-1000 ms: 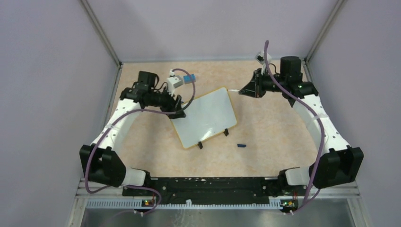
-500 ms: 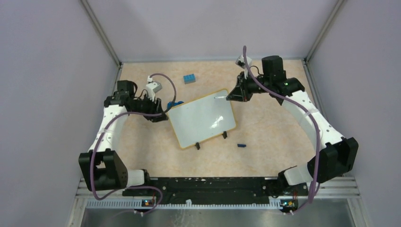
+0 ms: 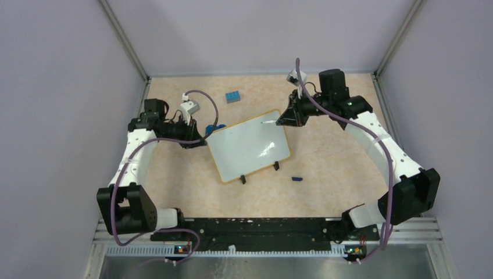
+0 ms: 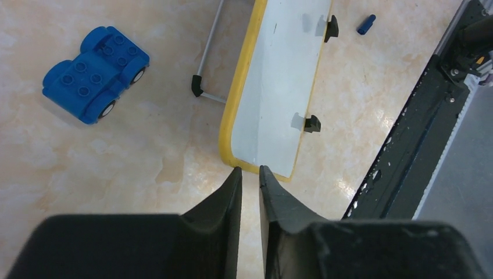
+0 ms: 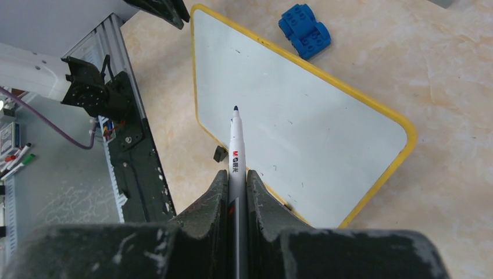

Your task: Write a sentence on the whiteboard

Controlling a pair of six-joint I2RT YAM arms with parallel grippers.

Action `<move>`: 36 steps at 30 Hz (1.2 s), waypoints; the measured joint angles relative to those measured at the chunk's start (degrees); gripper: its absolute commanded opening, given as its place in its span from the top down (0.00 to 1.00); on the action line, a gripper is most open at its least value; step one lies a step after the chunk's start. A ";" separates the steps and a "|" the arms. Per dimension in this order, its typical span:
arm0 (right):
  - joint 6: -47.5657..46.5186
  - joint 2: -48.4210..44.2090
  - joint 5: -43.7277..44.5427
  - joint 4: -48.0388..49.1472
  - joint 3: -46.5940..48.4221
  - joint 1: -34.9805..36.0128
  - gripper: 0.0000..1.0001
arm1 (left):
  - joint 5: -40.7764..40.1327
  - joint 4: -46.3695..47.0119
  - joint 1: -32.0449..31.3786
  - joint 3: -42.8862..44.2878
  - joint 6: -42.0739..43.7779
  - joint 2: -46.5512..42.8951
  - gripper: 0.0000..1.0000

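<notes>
Clamping a white marker (image 5: 235, 145) tight in the right gripper (image 5: 236, 176), dark tip pointed over the far right part of the whiteboard (image 3: 244, 148); contact with the surface not clear. Stands propped at a slant mid-table, skewed, yellow rim around, black clip feet (image 4: 312, 122) on the near edge. Holds the left gripper (image 4: 250, 171) just beside the board's left corner, fingers a narrow slit apart, nothing between. Beyond that corner, a blue toy car (image 4: 96, 72); farther back, a blue brick (image 3: 233, 96); near the feet, a small blue cap (image 3: 297, 178).

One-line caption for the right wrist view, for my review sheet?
Right gripper clamps a white marker, tip poised over the yellow-rimmed whiteboard; blue toy car beyond.
</notes>
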 measured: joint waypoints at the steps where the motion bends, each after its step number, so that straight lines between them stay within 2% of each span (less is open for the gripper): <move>1: -0.07 0.00 -0.02 0.00 0.00 0.24 1.00 | 0.37 0.02 0.00 0.00 0.31 0.68 0.83; 9: -1.66 0.00 0.50 0.00 0.00 3.76 1.00 | 2.54 0.44 -0.46 1.51 1.92 6.16 0.90; 19: -1.53 2.58 6.97 3.72 -0.02 12.09 1.00 | 4.31 3.78 -1.40 2.73 2.14 8.07 0.88; 22: -0.35 3.21 9.81 6.93 -0.13 13.77 1.00 | 5.33 5.49 -1.40 2.73 1.46 8.07 0.82; 27: 1.60 3.67 13.31 13.33 -0.83 16.13 1.00 | 9.44 9.92 -1.33 2.62 -1.49 8.04 0.66; 34: 2.03 4.48 18.97 18.36 -2.80 22.05 1.00 | 13.03 14.08 2.03 -1.22 -5.95 5.16 0.65; 36: 1.99 4.48 20.61 19.04 -3.76 23.96 1.00 | 13.64 13.99 2.89 -2.08 -5.95 4.48 0.68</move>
